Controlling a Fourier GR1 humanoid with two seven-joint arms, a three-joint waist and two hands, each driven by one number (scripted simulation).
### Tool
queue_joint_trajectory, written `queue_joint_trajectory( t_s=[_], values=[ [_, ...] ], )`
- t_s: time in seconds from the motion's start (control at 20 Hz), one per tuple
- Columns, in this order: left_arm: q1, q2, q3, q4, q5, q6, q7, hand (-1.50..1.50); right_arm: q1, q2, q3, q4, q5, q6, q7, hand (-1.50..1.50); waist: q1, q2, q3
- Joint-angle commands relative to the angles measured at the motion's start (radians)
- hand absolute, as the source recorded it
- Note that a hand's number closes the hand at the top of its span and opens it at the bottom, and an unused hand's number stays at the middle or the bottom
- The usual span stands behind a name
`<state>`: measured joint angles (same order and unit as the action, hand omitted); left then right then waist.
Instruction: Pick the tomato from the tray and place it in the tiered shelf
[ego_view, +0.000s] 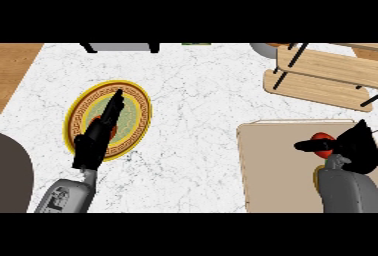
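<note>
A red tomato (321, 136) shows over the beige tray (280, 170) at the right, mostly hidden by my right hand (356, 145). The thumb lies across the tomato's front and the fingers are spread to its right, so the hand is not yet shut on it. I cannot tell whether the tomato rests on the tray or hangs just above it. The tiered shelf (325, 75), light wooden boards on black legs, stands at the back right, beyond the tray. My left hand (92, 145) rests open, fingers straight, over a patterned plate.
A yellow-rimmed ornamental plate (74, 112) lies at the left under the left hand. A grey object on black legs (122, 47) and a grey bowl (262, 49) sit at the back edge. A dark rounded shape (11, 170) fills the left edge.
</note>
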<state>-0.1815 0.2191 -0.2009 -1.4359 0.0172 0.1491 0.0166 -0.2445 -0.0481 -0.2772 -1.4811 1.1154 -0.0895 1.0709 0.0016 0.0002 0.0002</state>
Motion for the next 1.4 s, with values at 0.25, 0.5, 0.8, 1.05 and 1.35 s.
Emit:
queue_joint_trajectory(
  t_s=[0.25, 0.5, 0.8, 1.05, 1.35],
  values=[
    [0.006, -0.01, 0.069, 0.008, -0.021, -0.056, -0.012, 0.0, 0.007, 0.008, -0.026, 0.107, -0.035, -0.094, -0.011, -1.5, -0.001, 0.0, 0.0],
    [0.053, -0.036, 0.043, -0.067, -0.07, -0.05, 0.027, 0.0, 0.053, 0.016, 0.006, 0.096, -0.044, -0.046, -0.027, 1.5, -0.001, -0.001, 0.0],
    [0.017, -0.063, 0.066, -0.021, -0.073, -0.077, 0.033, 0.0, -0.056, -0.054, 0.044, 0.125, 0.013, 0.043, 0.023, 1.5, 0.001, 0.0, 0.0],
    [-0.019, -0.076, 0.111, 0.026, -0.08, -0.102, 0.012, 0.0, 0.046, -0.025, 0.068, 0.02, 0.014, -0.022, -0.004, 1.5, -0.004, -0.001, 0.0],
    [-0.015, -0.093, 0.076, 0.003, -0.094, -0.093, 0.014, 0.0, -0.04, 0.046, 0.38, 0.06, -0.029, 0.064, -0.159, 1.5, 0.035, 0.002, 0.0]
  ],
)
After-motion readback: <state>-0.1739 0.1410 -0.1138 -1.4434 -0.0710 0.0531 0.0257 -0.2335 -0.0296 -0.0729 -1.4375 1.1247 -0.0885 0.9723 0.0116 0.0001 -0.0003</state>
